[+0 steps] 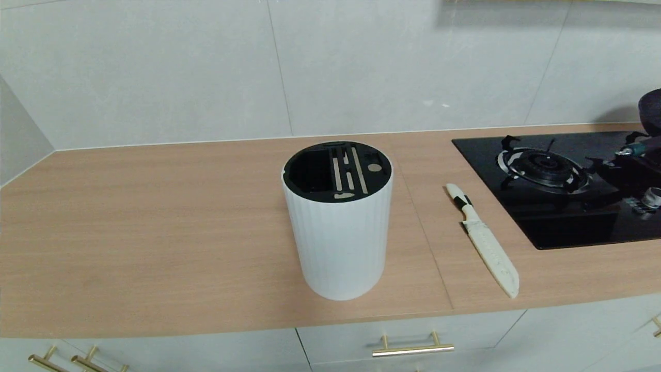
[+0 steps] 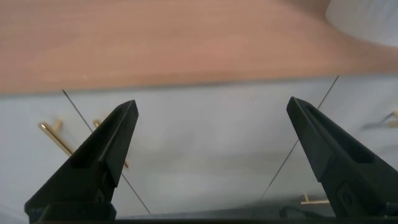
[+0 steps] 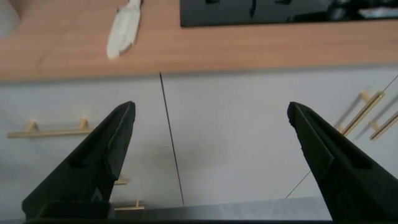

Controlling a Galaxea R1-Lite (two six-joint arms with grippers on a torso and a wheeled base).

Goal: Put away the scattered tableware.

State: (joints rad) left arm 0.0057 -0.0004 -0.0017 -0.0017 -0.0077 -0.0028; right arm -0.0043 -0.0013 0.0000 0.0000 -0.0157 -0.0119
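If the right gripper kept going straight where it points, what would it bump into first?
Most likely the white cabinet front below the countertop: the open right gripper faces it. The knife lies up on the countertop, off that line. Depth is unclear.

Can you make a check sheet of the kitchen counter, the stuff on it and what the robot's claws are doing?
Surface: wooden countertop, bare apart from the things below.
Job's things: white knife lying flat, to the right of the holder and apart from it; white ribbed holder standing upright, with nothing in its black slotted top.
Clutter: dark cookware at the right edge of the gas hob.
Grippers: left gripper open and holding nothing; right gripper open and holding nothing; both face the drawers below the countertop's edge.
Cables: nothing seen.
Surroundings: tiled wall behind; the drawers have gold handles.
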